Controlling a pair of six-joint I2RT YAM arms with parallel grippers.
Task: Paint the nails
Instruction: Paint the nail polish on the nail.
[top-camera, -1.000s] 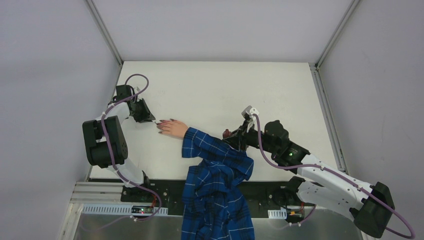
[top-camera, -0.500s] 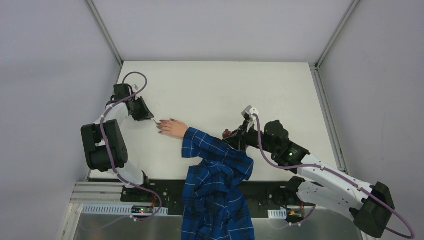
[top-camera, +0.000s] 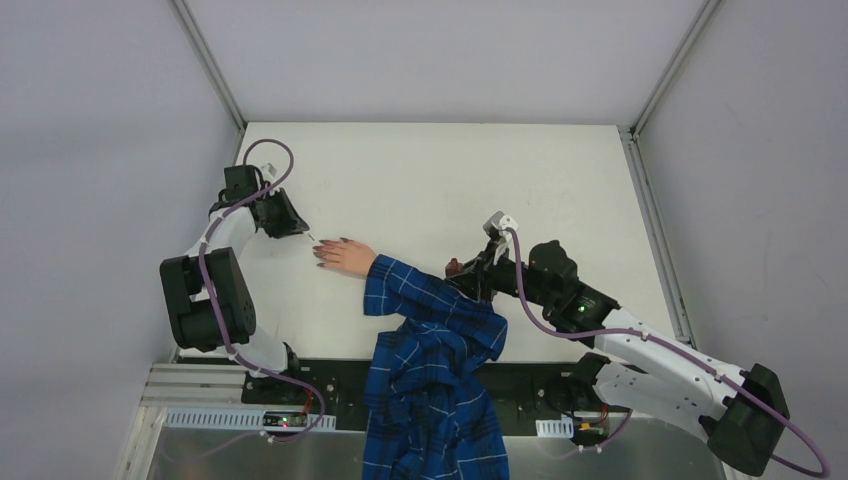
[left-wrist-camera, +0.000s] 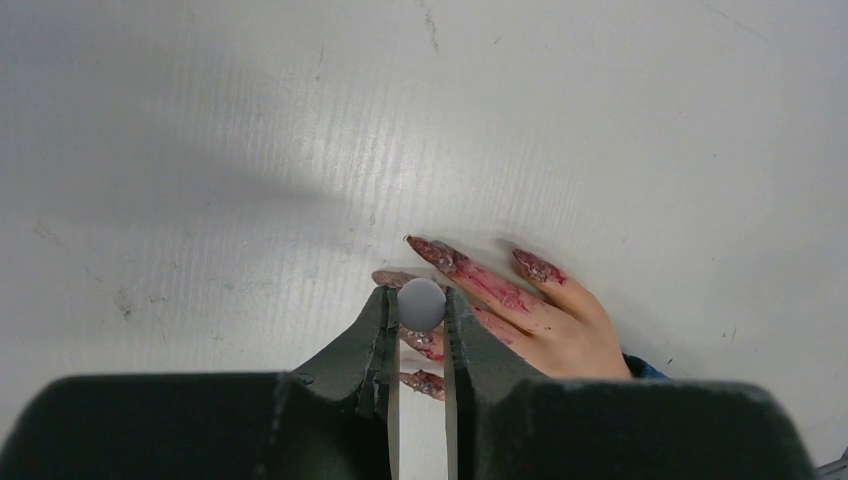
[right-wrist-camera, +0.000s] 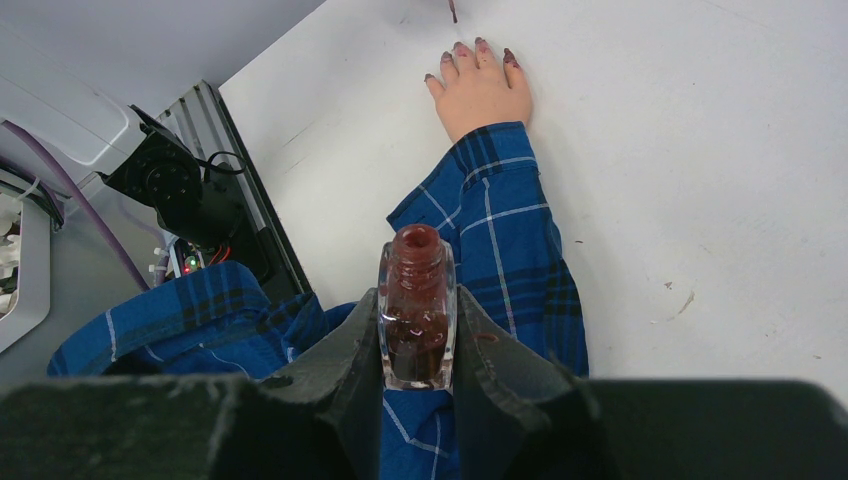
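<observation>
**Count.** 1 pale hand lies on the white tabletop, coming out of 1 blue plaid sleeve. It carries 5 nails, all countable in the right wrist view. There is also 1 open bottle and 1 round pale cap with a thin brush below it.

**Position.** The hand rests palm down, left of the tabletop's centre. It lies between the 2 arms and nearer the left one.

**Direction.** The fingers run lengthwise across the tabletop. The nails point away from the sleeve, toward the left arm. The fingers are slightly fanned.

**Appearance.** The nails are long, tapered and dark reddish-purple. The coating is rough and blotchy, and red smears run back over the skin of several fingers.

**Left gripper**. The jaws are clenched on the cap and held above the fingertips. The brush tip sits just beside the nails; contact cannot be confirmed.

**Right gripper**. The jaws are clamped on the bottle, which stands upright with its neck uncovered. It holds dark red polish and sits over the sleeve, well apart from the nails.
</observation>
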